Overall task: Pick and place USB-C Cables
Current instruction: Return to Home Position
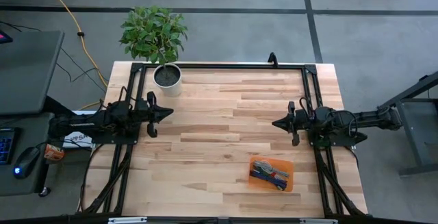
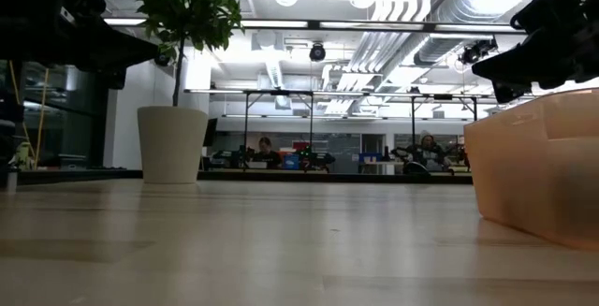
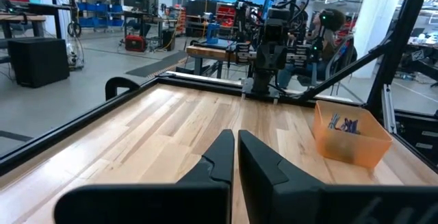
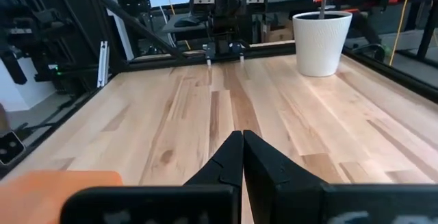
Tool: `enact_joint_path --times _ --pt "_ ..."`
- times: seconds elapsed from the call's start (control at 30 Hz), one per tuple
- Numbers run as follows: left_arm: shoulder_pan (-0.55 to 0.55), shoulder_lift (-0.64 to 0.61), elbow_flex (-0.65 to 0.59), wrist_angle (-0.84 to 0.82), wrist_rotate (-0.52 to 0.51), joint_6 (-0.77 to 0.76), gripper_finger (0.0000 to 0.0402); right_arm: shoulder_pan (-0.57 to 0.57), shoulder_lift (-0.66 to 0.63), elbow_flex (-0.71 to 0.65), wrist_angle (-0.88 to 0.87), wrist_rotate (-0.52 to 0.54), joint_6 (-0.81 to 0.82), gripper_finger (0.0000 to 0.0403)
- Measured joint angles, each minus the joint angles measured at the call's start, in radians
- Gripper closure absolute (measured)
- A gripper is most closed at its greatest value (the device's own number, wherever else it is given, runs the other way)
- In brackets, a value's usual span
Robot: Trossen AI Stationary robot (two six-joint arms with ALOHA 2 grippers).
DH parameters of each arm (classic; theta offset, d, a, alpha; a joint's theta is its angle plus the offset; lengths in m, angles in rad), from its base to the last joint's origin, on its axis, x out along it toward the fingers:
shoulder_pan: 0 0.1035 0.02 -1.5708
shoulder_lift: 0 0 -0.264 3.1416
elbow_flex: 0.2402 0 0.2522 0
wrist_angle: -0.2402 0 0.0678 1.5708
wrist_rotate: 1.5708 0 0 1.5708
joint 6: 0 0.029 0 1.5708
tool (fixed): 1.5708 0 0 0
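The USB-C cables (image 1: 272, 175) lie as small blue, green and grey bundles inside the orange tray (image 1: 256, 178) near the table's near right; they also show as blue cords (image 3: 343, 124) in the left wrist view. My left gripper (image 1: 170, 114) hangs shut above the table's left side, pointing right, far from the tray. My right gripper (image 1: 275, 123) hangs shut above the right side, pointing left, just beyond the tray's far edge. In the wrist views the left fingers (image 3: 235, 142) and the right fingers (image 4: 242, 140) are closed on nothing.
A white pot with a green plant (image 1: 167, 77) stands at the table's far left. A black frame (image 1: 226, 66) runs along the table's edges. Bare wood (image 1: 212, 135) lies between the two grippers. A yellow cord (image 1: 72, 18) runs on the floor beyond the table.
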Motion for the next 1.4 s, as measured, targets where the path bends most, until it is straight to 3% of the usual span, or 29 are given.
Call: enact_joint_path --times 0.33,0.53,1.4 --pt "0.000 0.000 0.000 0.000 0.000 0.000 0.0398 0.002 -0.004 0.000 -0.002 0.000 0.035 0.0403" --pt "0.000 0.000 0.000 0.000 0.000 0.000 0.0398 0.000 -0.134 0.001 -0.004 -0.003 0.035 0.0402" --pt "0.000 0.000 0.000 0.001 -0.005 0.000 0.0398 -0.003 -0.128 0.001 0.001 -0.003 0.035 0.0402"
